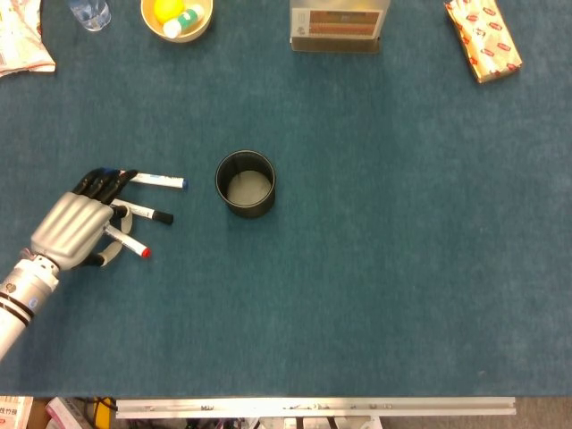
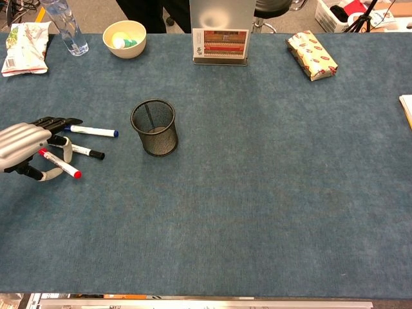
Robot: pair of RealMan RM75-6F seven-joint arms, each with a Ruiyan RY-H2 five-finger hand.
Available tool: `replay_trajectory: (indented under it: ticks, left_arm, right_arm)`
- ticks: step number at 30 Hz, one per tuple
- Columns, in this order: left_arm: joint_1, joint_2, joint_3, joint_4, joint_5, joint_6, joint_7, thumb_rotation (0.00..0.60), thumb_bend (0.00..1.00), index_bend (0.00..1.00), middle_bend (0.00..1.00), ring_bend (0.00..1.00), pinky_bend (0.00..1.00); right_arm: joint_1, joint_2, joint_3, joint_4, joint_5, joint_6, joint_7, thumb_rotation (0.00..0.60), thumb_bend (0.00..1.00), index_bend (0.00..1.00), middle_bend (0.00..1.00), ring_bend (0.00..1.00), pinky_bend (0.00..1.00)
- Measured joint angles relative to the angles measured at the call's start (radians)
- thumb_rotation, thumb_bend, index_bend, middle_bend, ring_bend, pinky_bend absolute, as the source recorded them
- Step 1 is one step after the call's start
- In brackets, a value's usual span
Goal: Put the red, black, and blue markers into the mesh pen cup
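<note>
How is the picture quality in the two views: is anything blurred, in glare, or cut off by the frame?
Head view: even light, sharp; the mesh pen cup is seen from straight above, so its wall barely shows; the left hand is crisp. Chest view: also sharp and evenly lit, no glare on the table; the left hand is cut by the frame edge.

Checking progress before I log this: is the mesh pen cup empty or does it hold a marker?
Empty. The head view looks straight into the mesh pen cup and shows only its bare bottom.
</note>
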Motion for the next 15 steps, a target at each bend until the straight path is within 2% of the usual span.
replay_trajectory:
  ticks: [9,15]
  left_arm:
    - [-0.008,0.051,-0.029,-0.130,-0.001,0.034,0.051,0.600,0.34,0.54,0.00,0.00,0.06]
    - [-0.015,0.080,-0.065,-0.200,-0.006,0.072,0.088,0.600,0.34,0.54,0.00,0.00,0.06]
  right_arm:
    - [-0.009,-0.014,-0.004,0.004,-0.013,0.022,0.027,0.600,0.00,0.14,0.17,0.13,0.30]
    - [-0.011,-0.032,-0.009,0.010,-0.028,0.029,0.036,0.600,0.00,0.14,0.17,0.13,0.30]
